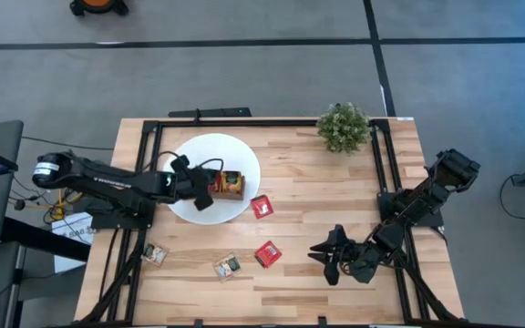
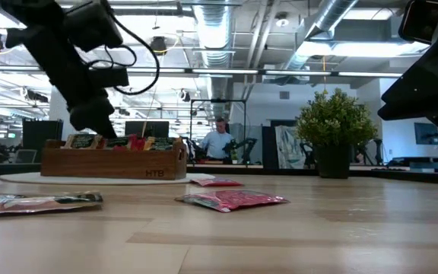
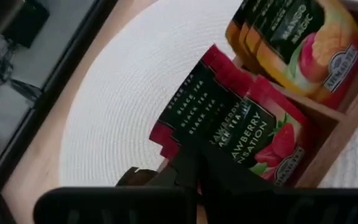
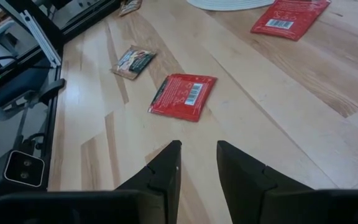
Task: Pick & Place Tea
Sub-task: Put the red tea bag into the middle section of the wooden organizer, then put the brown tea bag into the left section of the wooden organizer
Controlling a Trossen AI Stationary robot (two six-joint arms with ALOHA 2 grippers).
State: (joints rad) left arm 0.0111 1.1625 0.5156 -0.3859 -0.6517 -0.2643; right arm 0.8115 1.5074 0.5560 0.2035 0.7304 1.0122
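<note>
The left gripper (image 1: 210, 189) is over the white disc (image 1: 190, 155), right at the wooden tray (image 1: 230, 185); its fingers (image 3: 188, 168) are pressed together on a red tea bag (image 3: 182, 121) standing in the tray, though the dark fingers hide the bag's lower edge; beside it in the tray stand more red bags and orange-yellow bags (image 3: 303, 37), and the far end of the tray is cut off in the left wrist view. The right gripper (image 1: 328, 260) hangs in the air near the table's front right part; its fingers (image 4: 166, 168) stand a little apart and hold nothing. Loose bags lie on the table (image 1: 317, 182): a red one (image 1: 268, 253) near the right gripper; another red one (image 1: 262, 207) by the disc's edge; two pale ones (image 1: 227, 266) (image 1: 156, 255) whose print is too small to read. A potted plant (image 1: 343, 128) stands at the back.
</note>
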